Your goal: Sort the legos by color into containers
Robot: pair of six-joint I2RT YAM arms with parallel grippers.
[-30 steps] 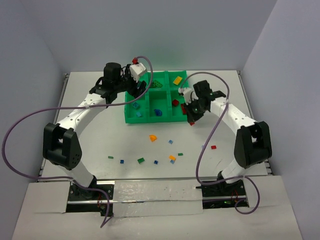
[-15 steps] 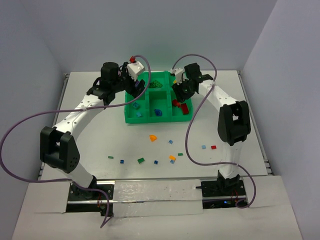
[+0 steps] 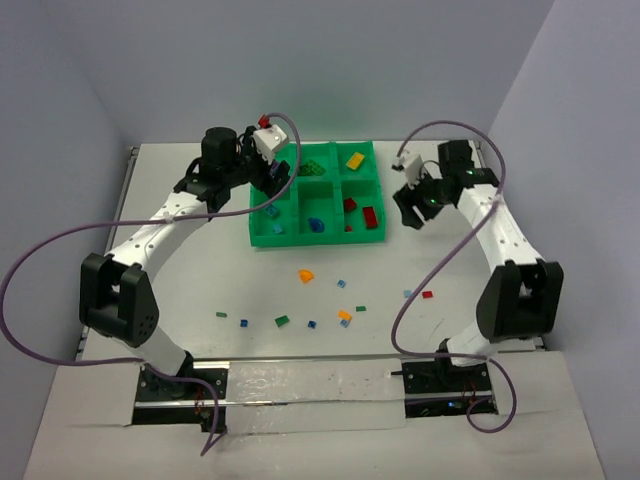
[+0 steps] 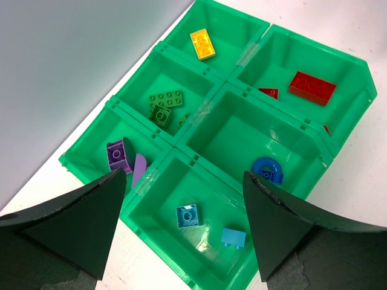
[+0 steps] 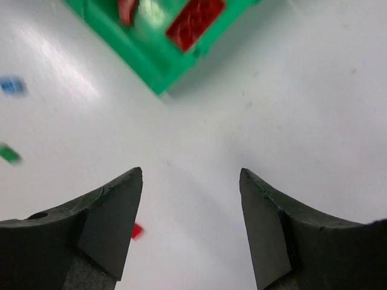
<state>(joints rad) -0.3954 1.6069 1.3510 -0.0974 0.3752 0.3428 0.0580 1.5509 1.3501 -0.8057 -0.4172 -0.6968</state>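
Observation:
The green tray (image 3: 262,238) (image 4: 91,170) holds sorted legos: a yellow brick (image 4: 202,43), green plates (image 4: 166,99), purple pieces (image 4: 118,154), a red brick (image 4: 311,87) (image 5: 195,21), a blue arch (image 4: 268,169) and two light blue bricks (image 4: 187,215). My left gripper (image 3: 272,185) (image 4: 184,174) hangs open and empty above the tray's left compartments. My right gripper (image 3: 410,212) (image 5: 190,171) is open and empty over bare table just right of the tray. Loose legos lie in front of the tray, among them an orange piece (image 3: 306,275) and a small red one (image 3: 428,294) (image 5: 137,230).
More loose bricks lie scattered toward the near edge: green (image 3: 282,321), blue (image 3: 242,322), orange-yellow (image 3: 345,315), light blue (image 3: 407,293). Purple cables loop off both arms. Grey walls close in at the back and both sides.
My right gripper went over the tray's right compartments, opened, then swung out to the right of the tray. A red brick now shows in the near right compartment. The left arm barely moved.

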